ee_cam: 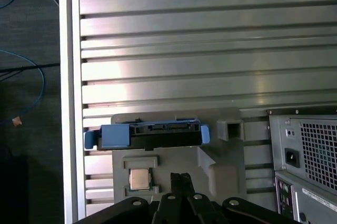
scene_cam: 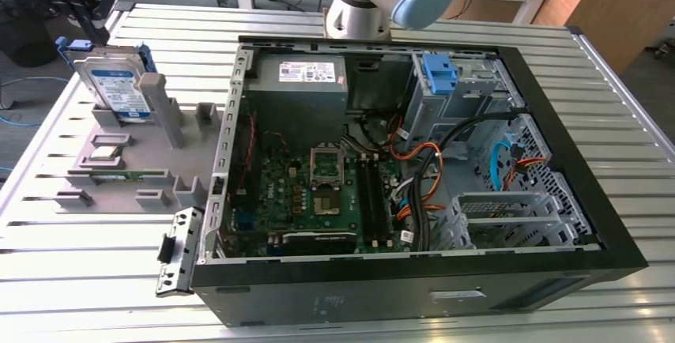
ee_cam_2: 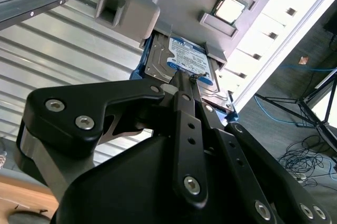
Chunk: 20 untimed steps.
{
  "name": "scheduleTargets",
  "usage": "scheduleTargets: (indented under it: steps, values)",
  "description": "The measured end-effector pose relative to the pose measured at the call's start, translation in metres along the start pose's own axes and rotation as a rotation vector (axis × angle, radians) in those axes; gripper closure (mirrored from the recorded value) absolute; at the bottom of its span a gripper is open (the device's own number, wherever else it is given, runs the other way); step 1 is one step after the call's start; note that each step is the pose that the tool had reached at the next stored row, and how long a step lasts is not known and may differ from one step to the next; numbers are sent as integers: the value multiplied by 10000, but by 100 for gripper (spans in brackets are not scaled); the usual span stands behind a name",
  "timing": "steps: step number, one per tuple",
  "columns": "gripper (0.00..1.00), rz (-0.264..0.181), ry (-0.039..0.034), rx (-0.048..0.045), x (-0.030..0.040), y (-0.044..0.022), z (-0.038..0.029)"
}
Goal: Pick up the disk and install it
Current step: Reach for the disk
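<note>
Gripper (ee_cam_2: pixel 182 76) pinched narrow, empty. Disk (ee_cam_2: pixel 180 56) sits just beyond the fingertips, not touching, on edge in grey holder (scene_cam: pixel 158 161). Likely rigid, hefty, shock-sensitive, with slick faces. Best grip: across blue rails (ee_cam: pixel 113 135).

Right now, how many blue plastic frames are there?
2: one frames the disk, upright in the grey stand at the exterior view's left; one bare bracket sits inside the computer case. Others may hide.

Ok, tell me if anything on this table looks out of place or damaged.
Nothing looks damaged or spilled. The silver hard drive with blue rails stands on edge, seated in the grey plastic fixture. The black computer case lies open, with a metal latch bracket swung out at its edge.
</note>
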State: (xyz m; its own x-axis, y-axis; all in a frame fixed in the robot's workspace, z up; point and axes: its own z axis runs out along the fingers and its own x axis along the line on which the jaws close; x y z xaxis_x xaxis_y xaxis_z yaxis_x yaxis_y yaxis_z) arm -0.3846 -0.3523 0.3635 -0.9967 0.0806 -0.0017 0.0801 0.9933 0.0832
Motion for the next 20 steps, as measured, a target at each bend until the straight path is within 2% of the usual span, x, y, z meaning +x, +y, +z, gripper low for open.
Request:
scheduleTargets:
  steps: [5,10,20]
  values:
    - [89,0,2,0,6,16,16]
    - [89,2,2,0,27,66,43]
    - [89,7,2,1,123,171,82]
